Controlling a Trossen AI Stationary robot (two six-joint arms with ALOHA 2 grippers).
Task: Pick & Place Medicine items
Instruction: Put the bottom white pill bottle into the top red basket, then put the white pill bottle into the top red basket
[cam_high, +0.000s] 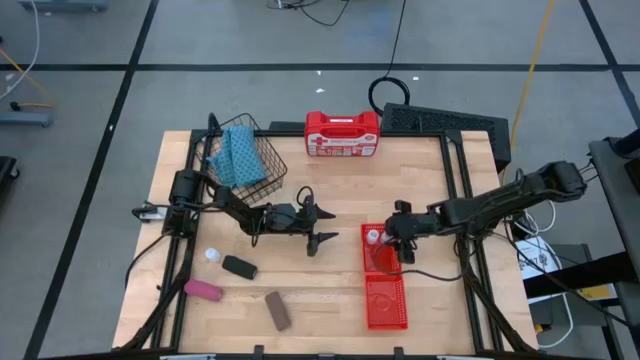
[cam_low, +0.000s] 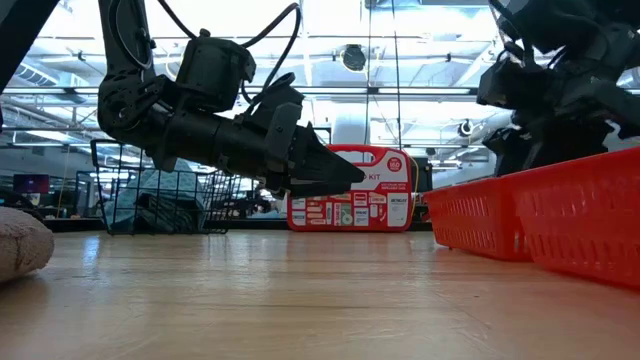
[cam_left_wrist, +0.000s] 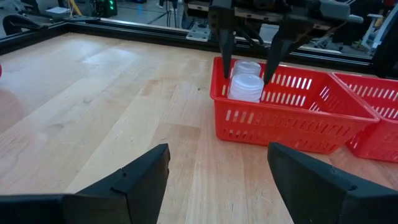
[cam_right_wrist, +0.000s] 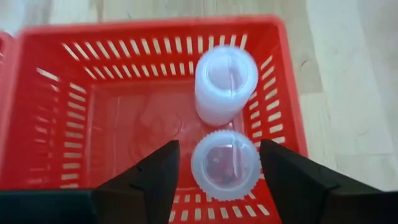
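Two white round bottles sit in the far red basket (cam_high: 372, 262): one (cam_right_wrist: 225, 165) between the fingers of my right gripper (cam_right_wrist: 219, 146), the other (cam_right_wrist: 225, 84) just beyond it. The right gripper is open above the basket, slanting down, a finger on either side of the nearer bottle (cam_left_wrist: 247, 87). My left gripper (cam_high: 322, 228) hangs open and empty over mid-table, facing the basket. On the table's near left lie a third white bottle (cam_high: 212, 255), a black piece (cam_high: 239, 267), a pink piece (cam_high: 203, 290) and a brown piece (cam_high: 277, 311).
A second red basket (cam_high: 386, 304) adjoins the first on its near side. A black wire basket (cam_high: 262, 168) holding a blue cloth (cam_high: 238, 155) stands at the far left. A red case with a white label (cam_high: 342, 134) is at the far edge.
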